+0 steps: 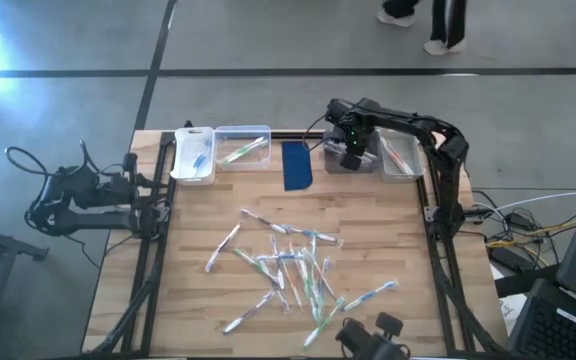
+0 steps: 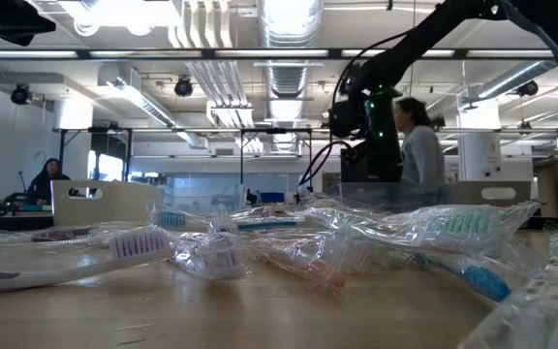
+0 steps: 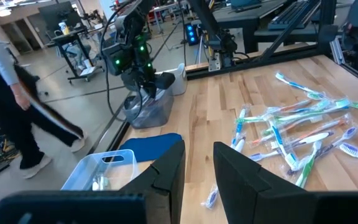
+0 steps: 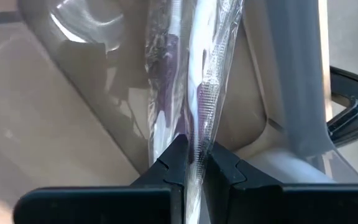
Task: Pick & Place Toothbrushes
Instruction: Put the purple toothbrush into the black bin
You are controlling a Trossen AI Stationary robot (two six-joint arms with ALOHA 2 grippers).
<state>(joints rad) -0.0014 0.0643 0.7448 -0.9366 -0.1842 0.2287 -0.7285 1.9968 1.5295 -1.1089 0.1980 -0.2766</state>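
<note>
Several wrapped toothbrushes (image 1: pixel 288 270) lie in a loose pile on the middle of the wooden table (image 1: pixel 198 300); they also fill the foreground of the low view (image 2: pixel 260 247). My right gripper (image 1: pixel 351 152) hangs over the grey bin (image 1: pixel 353 160) at the far edge, shut on one toothbrush (image 4: pixel 185 74) in a clear wrapper with a purple accent. From the left wrist view, the right gripper (image 3: pixel 146 87) stands just above that grey bin (image 3: pixel 148 112). My left gripper (image 3: pixel 199 165) waits open at the table's left edge with nothing between its fingers. My right gripper pinches the wrapped toothbrush between its two fingers, on a stretch of handle and wrapper (image 4: pixel 194 140). The fingers point down from above. The toothbrush lies roughly level between them, crosswise to the fingers, in the grey bin.
Along the far edge stand a white bin (image 1: pixel 193 155), a clear bin (image 1: pixel 243 148) holding toothbrushes, a dark blue pad (image 1: pixel 298 165) and another clear bin (image 1: pixel 400 155). A person walks on the floor beyond the table (image 3: pixel 17 112).
</note>
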